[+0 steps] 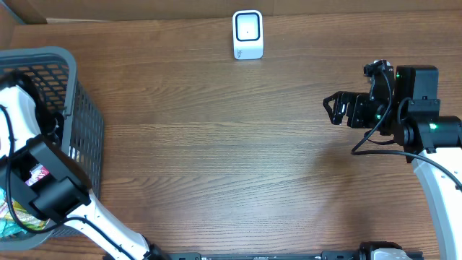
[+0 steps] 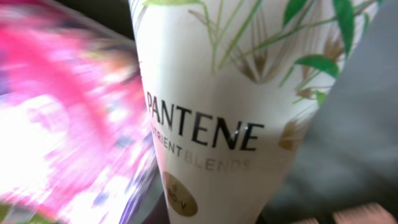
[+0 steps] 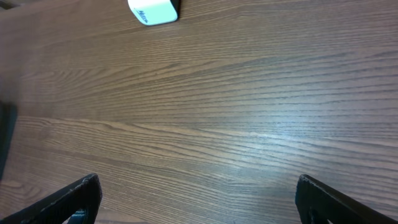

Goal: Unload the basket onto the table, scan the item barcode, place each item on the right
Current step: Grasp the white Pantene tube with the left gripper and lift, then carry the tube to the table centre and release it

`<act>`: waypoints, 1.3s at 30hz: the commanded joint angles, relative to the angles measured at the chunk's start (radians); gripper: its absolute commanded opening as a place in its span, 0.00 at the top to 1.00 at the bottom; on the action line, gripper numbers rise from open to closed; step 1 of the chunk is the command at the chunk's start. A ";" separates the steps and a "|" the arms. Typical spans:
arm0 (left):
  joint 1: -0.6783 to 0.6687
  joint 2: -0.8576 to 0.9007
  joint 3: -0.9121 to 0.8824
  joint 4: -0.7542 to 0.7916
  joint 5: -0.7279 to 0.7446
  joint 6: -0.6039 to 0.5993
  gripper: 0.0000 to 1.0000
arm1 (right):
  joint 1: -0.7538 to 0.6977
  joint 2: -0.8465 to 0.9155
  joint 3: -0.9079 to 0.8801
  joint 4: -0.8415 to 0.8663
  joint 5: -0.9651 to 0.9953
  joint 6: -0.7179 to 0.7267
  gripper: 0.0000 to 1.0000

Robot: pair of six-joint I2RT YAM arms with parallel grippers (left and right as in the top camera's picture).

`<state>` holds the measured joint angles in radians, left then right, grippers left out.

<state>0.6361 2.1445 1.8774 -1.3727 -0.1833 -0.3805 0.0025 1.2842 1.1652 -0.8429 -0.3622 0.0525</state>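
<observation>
A white Pantene bottle [image 2: 217, 93] with green leaf print fills the left wrist view, running down to the bottom edge where the jaws sit. My left gripper [image 1: 32, 189] is down inside the grey basket [image 1: 81, 115], shut on this bottle; its fingers are hidden in both views. No barcode shows on the bottle's visible face. The white scanner [image 1: 247, 34] stands at the table's far edge, also seen as the scanner [image 3: 153, 10] in the right wrist view. My right gripper [image 1: 333, 108] hovers open over bare wood at the right, fingers [image 3: 74, 199] wide apart.
A blurred pink packet [image 2: 62, 124] lies against the bottle's left side. Colourful packets [image 1: 13, 215] show in the basket's near corner. The basket's wall stands at the table's left edge, around my left arm.
</observation>
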 commanded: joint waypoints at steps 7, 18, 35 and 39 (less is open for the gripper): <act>-0.046 -0.402 0.220 -0.089 0.087 -0.061 0.96 | 0.003 -0.003 0.026 0.003 -0.006 0.004 0.00; -0.292 -0.751 0.220 -0.056 0.030 -0.061 0.96 | 0.003 -0.003 0.026 0.003 -0.006 0.004 0.00; -0.983 -0.555 -0.246 0.309 0.512 0.025 0.96 | 0.003 -0.003 0.026 0.003 -0.006 0.004 0.00; -1.027 -0.441 -0.387 0.508 0.655 -0.056 0.96 | 0.003 -0.003 0.026 0.003 -0.006 0.004 0.00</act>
<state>-0.3691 1.6562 1.5574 -0.9428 0.3050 -0.3634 0.0025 1.2842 1.1652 -0.8455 -0.3626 0.0525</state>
